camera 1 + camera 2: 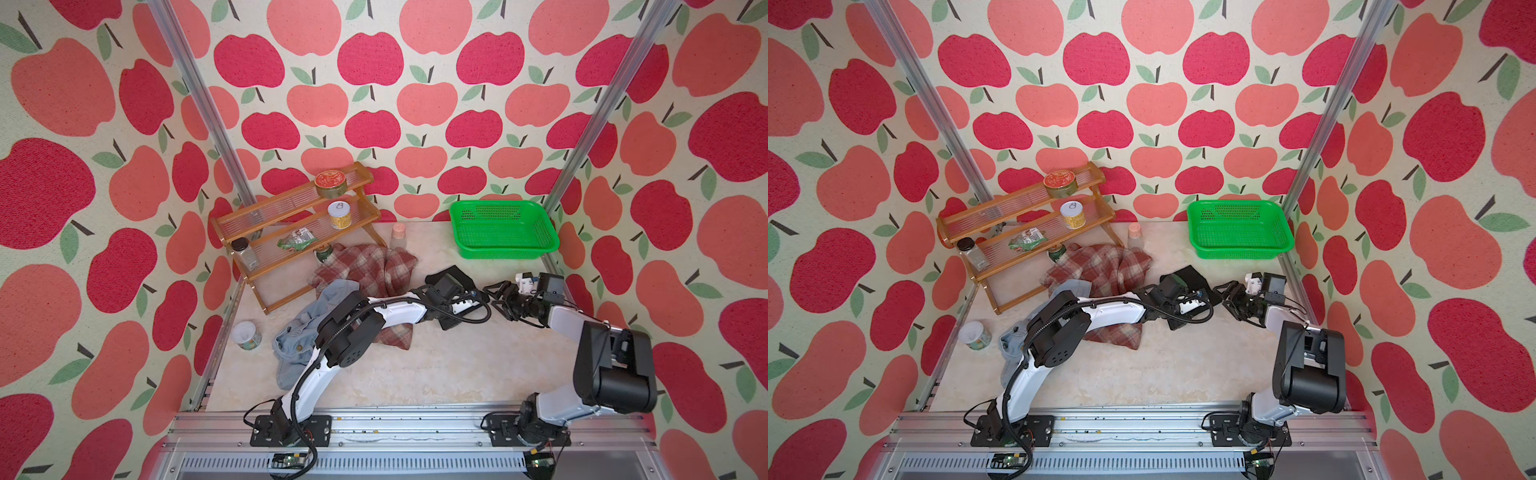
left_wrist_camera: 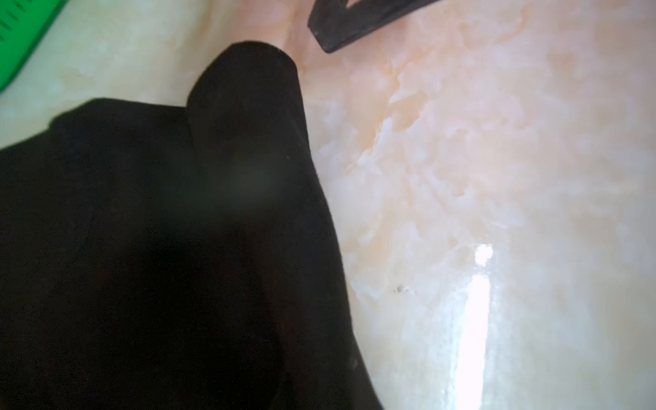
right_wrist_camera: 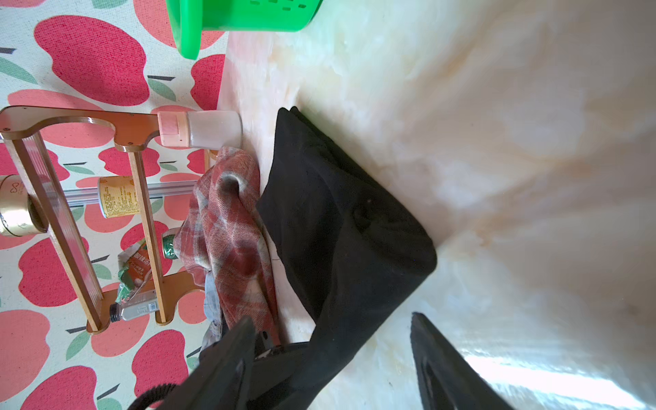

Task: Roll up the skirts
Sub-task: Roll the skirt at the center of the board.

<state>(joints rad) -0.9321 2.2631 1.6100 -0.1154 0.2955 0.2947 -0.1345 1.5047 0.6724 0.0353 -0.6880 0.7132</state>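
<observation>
1. counter (image 2: 497,159): marble-look sheet, smooth, glossy, hard glare streak.
2. black skirt (image 3: 337,220): plain cloth, matt, fine weave, a few lint specks.
3. plaid skirt (image 3: 230,230): thick woven cloth, brushed, fuzzy, matt.
4. denim skirt (image 1: 291,353), 8 o'clock: faded denim, matt, stitched seams; button material too small to tell.
5. basket (image 1: 505,249), 1 o'clock: moulded plastic mesh, smooth, semi-gloss.
6. rack (image 3: 58,227), 10 o'clock: wood-look frame, satin; shelves clear ribbed plastic.
7. round tin (image 1: 331,185) on rack: shiny metal, printed lid.
8. walls (image 1: 374,62): printed textile, coarse, matt.
9. rails (image 1: 415,422): bare aluminium, brushed.
10. arm links (image 1: 399,313): white shells glossy plastic, black housings satin.
</observation>
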